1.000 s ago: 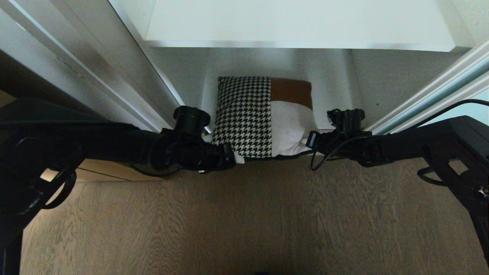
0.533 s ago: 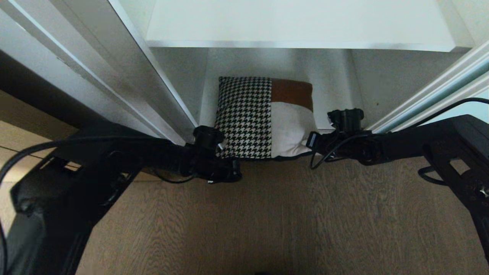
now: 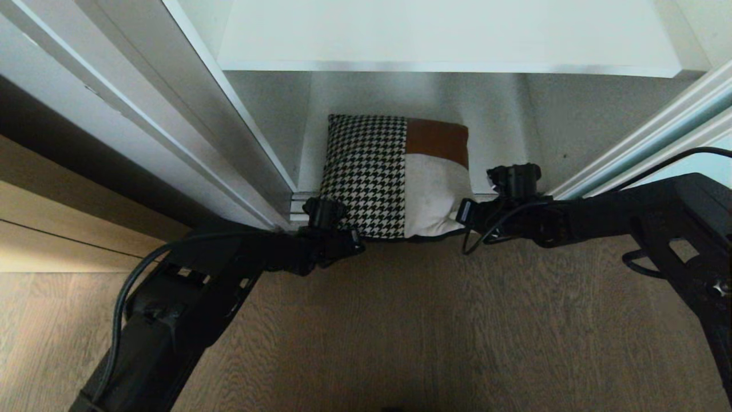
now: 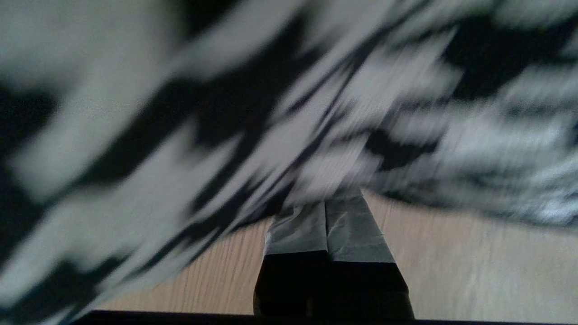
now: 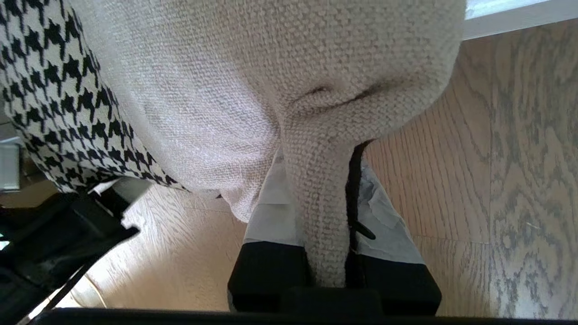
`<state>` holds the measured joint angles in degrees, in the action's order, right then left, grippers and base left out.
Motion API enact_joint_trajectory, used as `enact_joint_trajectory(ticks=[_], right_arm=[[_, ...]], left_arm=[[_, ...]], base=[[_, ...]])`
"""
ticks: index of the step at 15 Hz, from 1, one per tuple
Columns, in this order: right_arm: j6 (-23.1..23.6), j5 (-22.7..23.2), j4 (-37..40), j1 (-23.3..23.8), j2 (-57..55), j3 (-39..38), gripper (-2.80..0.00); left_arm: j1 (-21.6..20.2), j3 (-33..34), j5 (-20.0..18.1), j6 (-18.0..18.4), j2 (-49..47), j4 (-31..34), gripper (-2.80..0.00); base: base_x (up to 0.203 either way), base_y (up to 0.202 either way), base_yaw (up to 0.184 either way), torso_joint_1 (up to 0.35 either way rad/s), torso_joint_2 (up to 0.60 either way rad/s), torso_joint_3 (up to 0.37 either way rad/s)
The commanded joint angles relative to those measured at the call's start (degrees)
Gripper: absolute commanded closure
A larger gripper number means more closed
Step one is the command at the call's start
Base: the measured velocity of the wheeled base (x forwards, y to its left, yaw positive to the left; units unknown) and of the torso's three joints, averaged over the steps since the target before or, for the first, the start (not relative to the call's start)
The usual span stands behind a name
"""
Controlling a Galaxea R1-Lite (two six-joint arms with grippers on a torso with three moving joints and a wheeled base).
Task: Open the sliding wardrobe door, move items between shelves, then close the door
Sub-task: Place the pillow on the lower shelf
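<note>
Cushion (image 3: 394,177) on wardrobe floor, right gripper (image 5: 323,212) pinching its cream corner, left gripper (image 4: 326,221) closed empty at houndstooth edge.

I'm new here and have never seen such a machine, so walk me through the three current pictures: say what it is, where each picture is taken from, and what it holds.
This is a two-armed robot facing an open wardrobe. The wide picture comes from a camera on its head, looking down. Both black arms reach to a patchwork cushion that lies low in the wardrobe, under a white shelf, at the edge of the wooden floor. The other two pictures come from cameras on the wrists, behind the fingers. The right pincer is shut on the cushion's cream corner. The left pincer is shut at the houndstooth corner; whether it has caught any cloth there cannot be told.
</note>
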<state>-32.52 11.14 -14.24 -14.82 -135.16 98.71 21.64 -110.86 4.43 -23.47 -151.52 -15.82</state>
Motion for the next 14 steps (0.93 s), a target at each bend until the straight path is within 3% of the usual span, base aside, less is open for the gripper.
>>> enact_joint_trajectory(ticks=[1, 3, 6, 9, 13, 14], right_arm=[[-0.1, 0.1, -0.4, -0.1, -0.8, -0.3, 0.00], [0.0, 0.1, -0.3, -0.1, -0.9, 0.2, 0.00], [0.5, 0.0, -0.5, -0.3, -2.1, 0.6, 0.00], [0.8, -0.1, -0.6, -0.6, -2.4, 0.8, 0.00], [2.6, -0.3, -0.5, -0.7, -3.0, 1.2, 0.00], [2.6, -0.7, -0.5, -0.7, -2.8, 1.1, -2.80]], left_arm=[[0.1, -0.1, 4.4, 0.5, -1.5, -5.7, 0.00], [0.2, -0.1, 7.7, 3.1, -1.1, -12.9, 0.00], [0.2, -0.1, 10.8, 4.2, 1.2, -15.1, 0.00], [0.2, -0.1, 10.8, 7.0, -0.3, -17.7, 0.00], [0.2, -0.1, 10.8, 7.6, -3.1, -17.7, 0.00], [0.2, -0.1, 10.8, 7.6, -3.1, -17.6, 0.00]], base=[[0.000, 0.000, 0.000, 0.000, 0.00, 0.000], [0.000, 0.000, 0.000, 0.000, 0.00, 0.000], [0.000, 0.000, 0.000, 0.000, 0.00, 0.000], [0.000, 0.000, 0.000, 0.000, 0.00, 0.000], [0.000, 0.000, 0.000, 0.000, 0.00, 0.000], [0.000, 0.000, 0.000, 0.000, 0.00, 0.000]])
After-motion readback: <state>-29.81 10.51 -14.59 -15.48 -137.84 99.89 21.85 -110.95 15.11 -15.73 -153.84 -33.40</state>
